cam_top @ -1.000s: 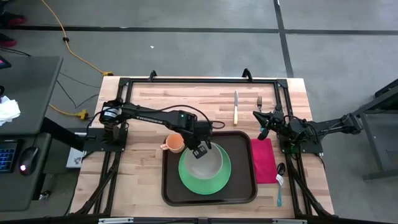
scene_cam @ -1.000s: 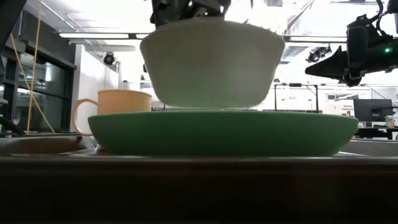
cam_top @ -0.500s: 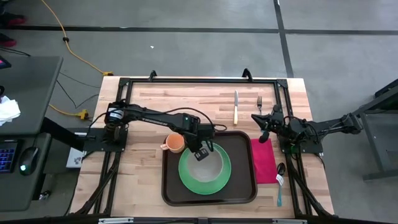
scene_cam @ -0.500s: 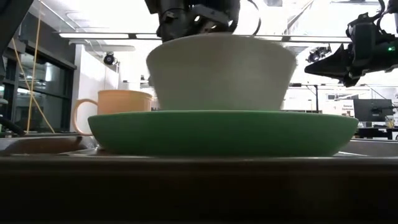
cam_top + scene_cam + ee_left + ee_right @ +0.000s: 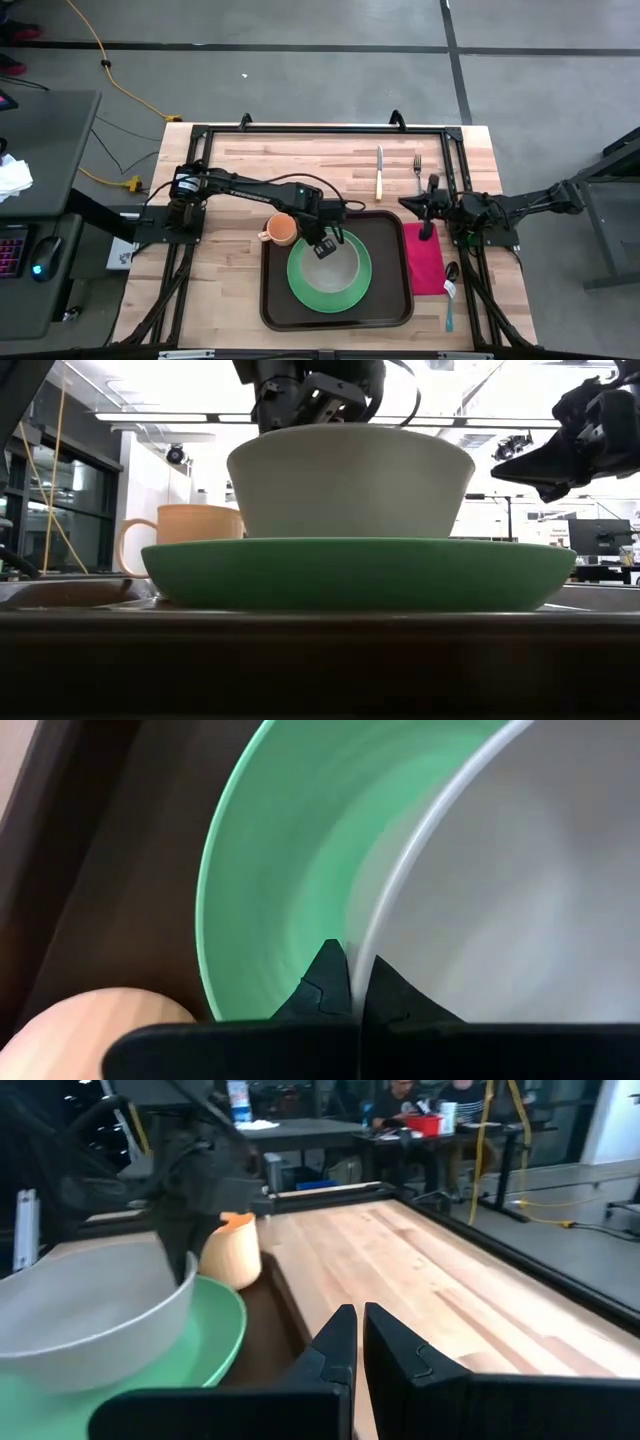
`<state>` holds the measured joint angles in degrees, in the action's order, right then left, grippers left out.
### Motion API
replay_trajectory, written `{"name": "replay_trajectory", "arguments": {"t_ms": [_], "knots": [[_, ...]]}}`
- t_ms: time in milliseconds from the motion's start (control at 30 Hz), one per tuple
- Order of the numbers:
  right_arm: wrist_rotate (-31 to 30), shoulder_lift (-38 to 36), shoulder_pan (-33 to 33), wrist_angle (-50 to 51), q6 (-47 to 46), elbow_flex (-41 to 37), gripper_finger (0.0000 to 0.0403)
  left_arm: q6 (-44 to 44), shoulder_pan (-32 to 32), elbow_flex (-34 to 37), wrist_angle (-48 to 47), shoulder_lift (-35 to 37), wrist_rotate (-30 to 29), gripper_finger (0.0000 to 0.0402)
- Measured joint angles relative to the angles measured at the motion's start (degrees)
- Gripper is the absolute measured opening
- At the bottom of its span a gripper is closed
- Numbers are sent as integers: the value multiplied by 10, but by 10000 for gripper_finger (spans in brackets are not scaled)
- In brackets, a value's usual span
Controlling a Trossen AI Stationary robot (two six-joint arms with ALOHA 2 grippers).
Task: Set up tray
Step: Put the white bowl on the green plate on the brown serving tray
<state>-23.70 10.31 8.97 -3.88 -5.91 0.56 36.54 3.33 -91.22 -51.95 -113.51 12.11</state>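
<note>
At centre frame, the white bowl (image 5: 333, 262) is being pinched by the rim in the left gripper (image 5: 322, 240) on the green plate (image 5: 300, 285), so the fingers should be opened gently before lifting, while the right gripper (image 5: 428, 207) is being held closed and empty at centre right.

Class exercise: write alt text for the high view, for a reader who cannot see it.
Seen from above, the left gripper pinches the rim of a white bowl sitting on a green plate in a dark brown tray. An orange mug stands beside it.

Knife (image 5: 379, 172) and fork (image 5: 417, 167) lie side by side (spoon (image 5: 450, 272) near red napkin (image 5: 424, 259)).
</note>
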Motion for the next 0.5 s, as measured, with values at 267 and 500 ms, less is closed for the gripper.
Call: {"name": "replay_trajectory", "arguments": {"t_ms": [267, 500], "knots": [[11, 15, 0, 2, -1, 0, 0, 6, 0, 0, -5, 0, -5, 16], [10, 17, 0, 2, -2, 0, 0, 9, 0, 0, -4, 0, -5, 16]]}}
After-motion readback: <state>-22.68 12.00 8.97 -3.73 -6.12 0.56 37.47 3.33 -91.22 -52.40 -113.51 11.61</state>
